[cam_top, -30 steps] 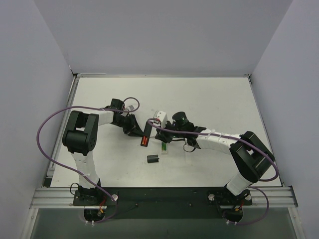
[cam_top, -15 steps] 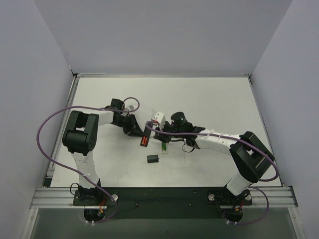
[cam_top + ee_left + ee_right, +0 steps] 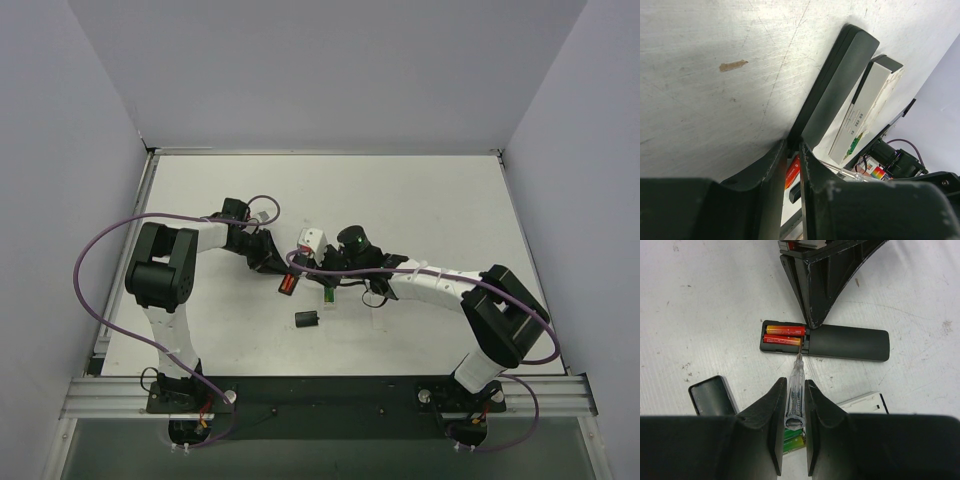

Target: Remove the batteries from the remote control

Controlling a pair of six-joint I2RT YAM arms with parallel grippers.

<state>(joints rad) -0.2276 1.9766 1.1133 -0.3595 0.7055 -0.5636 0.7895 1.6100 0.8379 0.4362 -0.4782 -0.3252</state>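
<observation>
The black remote control [image 3: 847, 342] lies flat with its compartment open, and two red batteries [image 3: 785, 335] sit side by side in it. From above, my left gripper [image 3: 794, 145] is shut on the remote's body just beside the compartment; its fingers [image 3: 815, 295] show in the right wrist view. My right gripper [image 3: 795, 385] is shut on a clear screwdriver [image 3: 795, 390]. The screwdriver's tip touches the near red battery's right end. Green batteries [image 3: 792, 440] show under my right fingers, at the end of a white remote [image 3: 865, 107]. In the top view the red batteries [image 3: 287, 284] lie between both grippers.
The black battery cover [image 3: 712, 395] lies loose on the table left of my right gripper, also seen as a small black block [image 3: 307, 320] near the arms. The white remote [image 3: 865, 401] lies just beside the black one. Grey walls enclose the table [image 3: 420, 190].
My right arm has shifted a little left toward the black remote, bringing the screwdriver to the compartment. The left arm has held still on the remote.
</observation>
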